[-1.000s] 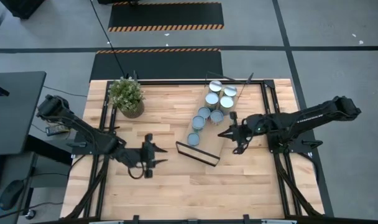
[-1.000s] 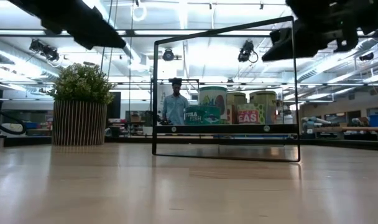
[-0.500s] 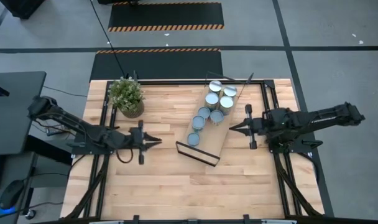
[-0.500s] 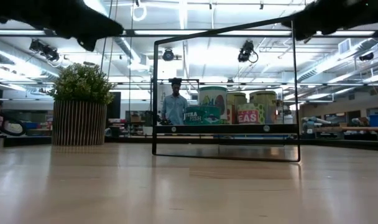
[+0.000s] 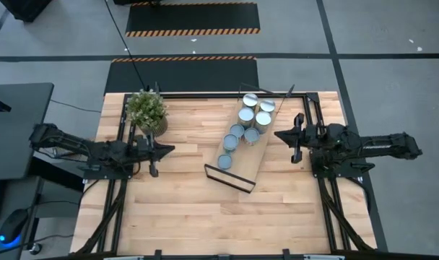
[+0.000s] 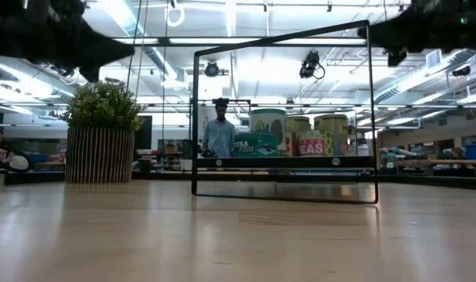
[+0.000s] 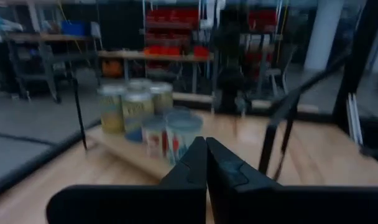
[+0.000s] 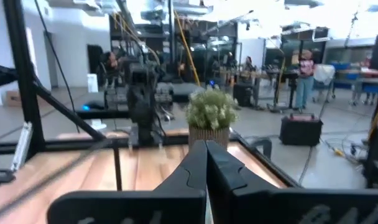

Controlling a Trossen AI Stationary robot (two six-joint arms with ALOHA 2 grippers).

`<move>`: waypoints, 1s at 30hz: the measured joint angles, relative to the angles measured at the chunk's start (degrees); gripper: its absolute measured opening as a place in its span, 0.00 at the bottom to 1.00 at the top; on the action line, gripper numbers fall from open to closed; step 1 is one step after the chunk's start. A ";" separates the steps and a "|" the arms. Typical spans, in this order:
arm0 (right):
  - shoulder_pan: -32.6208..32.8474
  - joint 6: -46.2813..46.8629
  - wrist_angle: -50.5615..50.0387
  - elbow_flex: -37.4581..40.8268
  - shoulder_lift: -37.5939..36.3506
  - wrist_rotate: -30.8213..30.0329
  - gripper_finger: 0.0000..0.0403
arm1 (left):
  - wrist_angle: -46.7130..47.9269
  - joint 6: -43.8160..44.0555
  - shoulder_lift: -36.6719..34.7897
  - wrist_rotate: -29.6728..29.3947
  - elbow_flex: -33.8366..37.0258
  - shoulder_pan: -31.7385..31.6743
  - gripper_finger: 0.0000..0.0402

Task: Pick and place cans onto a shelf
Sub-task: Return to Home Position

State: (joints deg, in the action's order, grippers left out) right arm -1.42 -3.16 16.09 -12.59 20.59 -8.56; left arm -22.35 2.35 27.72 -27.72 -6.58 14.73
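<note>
Several cans (image 5: 246, 124) with silvery tops stand together along most of the light-wood shelf (image 5: 239, 160), which lies slantwise at the table's middle with black frames at its ends. The cans also show in the low view (image 6: 289, 133) and in the left wrist view (image 7: 148, 118). My left gripper (image 5: 169, 149) is shut and empty, left of the shelf's near end. My right gripper (image 5: 277, 135) is shut and empty, right of the cans. Both grippers hover above the table.
A potted green plant (image 5: 147, 110) stands at the table's far left, just beyond my left gripper. Black rails (image 5: 306, 115) run along the table's sides. Bare wood lies across the near half of the table (image 5: 205, 217). People show in the room behind.
My left gripper has drawn back toward the table's left and far edges, away from the shelf's near end. My right gripper has drawn back toward the right and far edges. The cans and the shelf have stayed where they were.
</note>
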 joint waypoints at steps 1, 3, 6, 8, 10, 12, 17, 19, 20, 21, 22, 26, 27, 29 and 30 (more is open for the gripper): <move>-0.76 0.35 -0.56 0.98 -0.82 0.25 0.01 | -0.79 0.00 -0.86 0.12 0.36 -0.33 0.01; -2.12 1.46 0.32 2.30 -2.12 1.22 0.01 | -0.35 -0.02 -4.01 0.56 1.83 -0.74 0.00; -3.59 2.15 0.05 4.33 -5.27 1.73 0.00 | -0.50 -0.08 -7.41 -0.01 3.23 -0.78 0.00; -4.20 2.15 0.14 5.30 -7.63 1.73 0.00 | 0.10 -0.11 -9.67 -0.52 4.38 -0.76 0.00; -4.68 2.13 0.14 6.13 -10.10 2.37 0.00 | -0.14 -0.32 -11.89 -0.48 5.48 -0.69 0.00; -4.78 2.26 0.22 7.04 -12.81 3.03 0.00 | 0.80 -0.12 -13.99 -0.55 6.06 -0.46 0.00; -4.78 3.42 -0.27 9.98 -19.03 3.16 0.00 | 4.24 -0.14 -17.75 -2.37 6.06 1.13 0.00; -4.78 4.06 -0.13 11.11 -20.63 3.11 0.00 | 4.42 -1.32 -18.97 -3.21 6.06 2.11 0.00; -4.78 4.22 -0.15 11.39 -20.33 2.76 0.00 | 4.54 -1.71 -19.49 -3.71 6.06 2.60 0.00; -4.78 4.35 -0.69 11.66 -20.30 2.35 0.00 | 4.75 -2.07 -20.03 -4.27 6.06 3.09 0.00; -4.80 4.35 -0.77 11.91 -20.24 2.03 0.00 | 5.05 -2.57 -20.52 -4.93 6.06 3.61 0.00; -4.80 4.50 -0.72 12.23 -20.39 1.71 0.00 | 7.79 -3.08 -22.28 -7.43 6.08 5.58 0.00; -4.80 4.44 -0.74 12.23 -20.39 1.71 0.00 | 8.81 -3.08 -22.72 -8.30 6.08 5.94 0.00; -4.82 4.21 -0.71 12.23 -20.39 1.69 0.00 | 10.19 -3.36 -23.80 -9.29 6.08 6.42 0.00; -4.82 3.88 -0.75 12.23 -20.39 1.68 0.00 | 10.44 -3.78 -24.27 -9.36 6.10 6.45 0.00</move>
State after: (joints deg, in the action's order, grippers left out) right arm -6.24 0.72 15.34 -0.36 0.21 -6.88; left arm -11.92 -1.43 3.45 -37.08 -0.48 21.18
